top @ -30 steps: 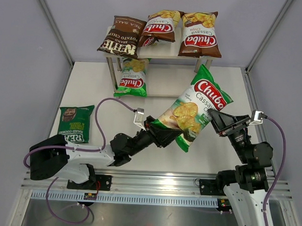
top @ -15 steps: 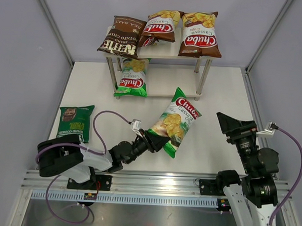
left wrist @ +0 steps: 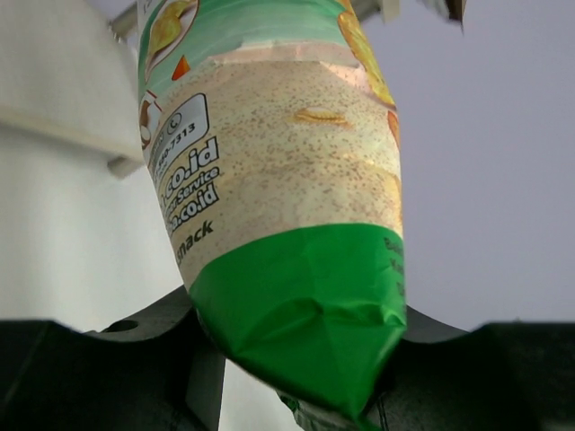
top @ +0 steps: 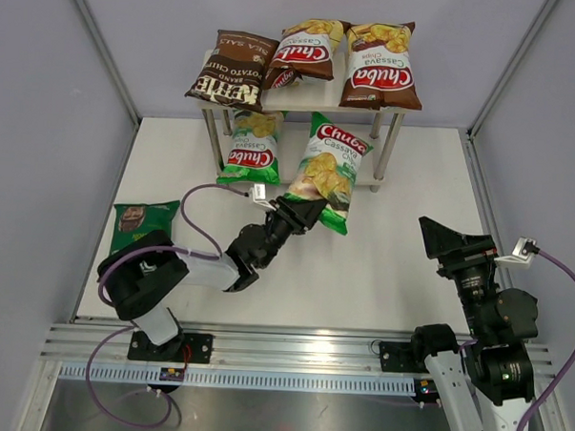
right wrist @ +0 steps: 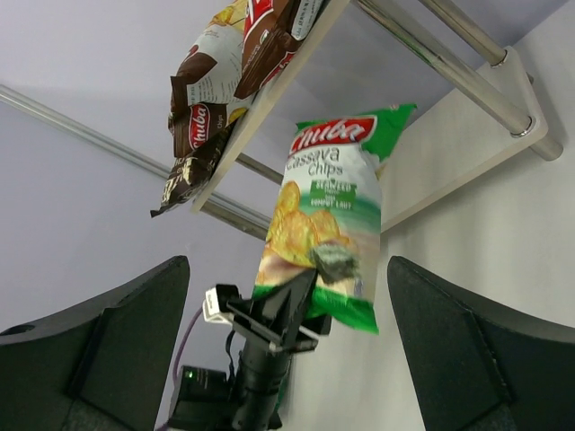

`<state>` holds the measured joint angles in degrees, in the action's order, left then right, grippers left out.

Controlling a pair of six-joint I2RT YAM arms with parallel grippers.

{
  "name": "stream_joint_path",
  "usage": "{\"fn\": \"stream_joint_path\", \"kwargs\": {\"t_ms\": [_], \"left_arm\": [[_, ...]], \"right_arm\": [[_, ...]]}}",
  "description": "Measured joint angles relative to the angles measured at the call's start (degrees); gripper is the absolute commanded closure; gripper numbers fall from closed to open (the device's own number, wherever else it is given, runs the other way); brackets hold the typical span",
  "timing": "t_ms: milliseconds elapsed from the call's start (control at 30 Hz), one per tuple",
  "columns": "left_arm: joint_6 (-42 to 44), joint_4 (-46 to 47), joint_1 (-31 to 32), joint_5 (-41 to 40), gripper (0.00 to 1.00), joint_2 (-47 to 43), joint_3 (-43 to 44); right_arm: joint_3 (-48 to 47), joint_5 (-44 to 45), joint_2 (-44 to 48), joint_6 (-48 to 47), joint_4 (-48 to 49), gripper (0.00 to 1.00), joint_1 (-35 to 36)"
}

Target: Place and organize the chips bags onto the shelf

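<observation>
Green Chuba Cassava bag (top: 325, 174) hangs just in front of the lower tier of the shelf (top: 317, 95), pinched at its bottom end by the left gripper (top: 302, 211). Right gripper (top: 437, 236) stands well apart from the shelf, jaws wide, empty.

We count seven chips bags in total. By kind:
- three brown Chuba: first brown Chuba bag (top: 304, 46), second brown Chuba bag (top: 378, 69), third brown Chuba bag
- two green Chuba: first green Chuba bag (top: 252, 147), second green Chuba bag (top: 326, 169)
- one Kettle bag (top: 232, 72)
- one REAL bag (top: 141, 230)

So five Chuba and two other brands, four distinct designs. Colour split: four brown-toned, three green-toned.

One shelf (top: 317, 95): two cream boards, four metal legs. One counter (top: 422, 188).

Two arms: left arm (top: 199, 269), right arm (top: 484, 300). Two grippers, one per arm: left gripper (top: 302, 211), right gripper (top: 437, 236). Two fingers each, so we get four fingers.
</observation>
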<state>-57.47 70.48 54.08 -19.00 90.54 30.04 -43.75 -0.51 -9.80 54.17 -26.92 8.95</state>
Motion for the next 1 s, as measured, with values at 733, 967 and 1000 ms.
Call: {"fn": "stream_joint_path", "kwargs": {"t_ms": [733,967,1000], "left_arm": [[-6.9,-9.7,-8.9,-13.6,0.98,24.8,30.0],[-9.0,-14.1,-11.5,-12.5,0.92,29.0,30.0],[-9.3,-14.1,-11.8,-12.4,0.89,29.1,30.0]], "right_arm": [[-0.1,-6.5,0.0,0.3,2.4,0.01,0.0],[-0.1,-6.8,0.0,0.5,3.3,0.01,0.0],[-0.1,-6.8,0.0,0.5,3.3,0.00,0.0]]}}
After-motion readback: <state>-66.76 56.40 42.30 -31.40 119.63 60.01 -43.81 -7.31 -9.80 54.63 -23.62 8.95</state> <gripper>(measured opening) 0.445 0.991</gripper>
